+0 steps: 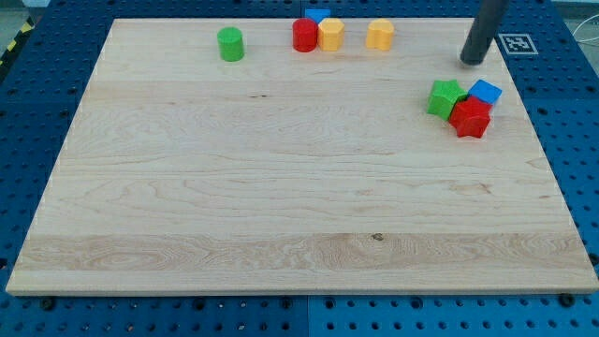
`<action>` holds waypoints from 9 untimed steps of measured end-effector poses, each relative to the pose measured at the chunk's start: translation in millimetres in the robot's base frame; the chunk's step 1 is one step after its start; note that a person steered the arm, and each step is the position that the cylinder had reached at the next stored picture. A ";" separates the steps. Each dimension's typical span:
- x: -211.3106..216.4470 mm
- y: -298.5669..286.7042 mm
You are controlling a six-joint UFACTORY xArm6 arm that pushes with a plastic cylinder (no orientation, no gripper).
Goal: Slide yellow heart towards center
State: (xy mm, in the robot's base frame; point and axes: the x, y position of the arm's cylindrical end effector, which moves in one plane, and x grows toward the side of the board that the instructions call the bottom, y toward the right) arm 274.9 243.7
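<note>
Approach step: my tip sits at the view's top right, touching no block.
It is a bare rod, grasping nothing. Two yellow blocks lie at the top edge; I take the lone right one as the yellow heart, shape unclear. Next, get behind it and push toward the board's centre.

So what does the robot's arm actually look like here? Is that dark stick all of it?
Only the rod shows: a smooth, straight, dark grey cylinder entering from the view's top right, ending at my tip. No pincer, cables or markings are visible on it. The rest of the arm is out of view.
</note>
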 end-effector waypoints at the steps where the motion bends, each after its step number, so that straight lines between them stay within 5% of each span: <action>1: -46.6 -24.4; 3: -83.1 -88.7; 5: -46.4 -106.8; 7: -65.3 -147.7; 9: -17.1 -136.0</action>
State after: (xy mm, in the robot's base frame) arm 257.8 107.7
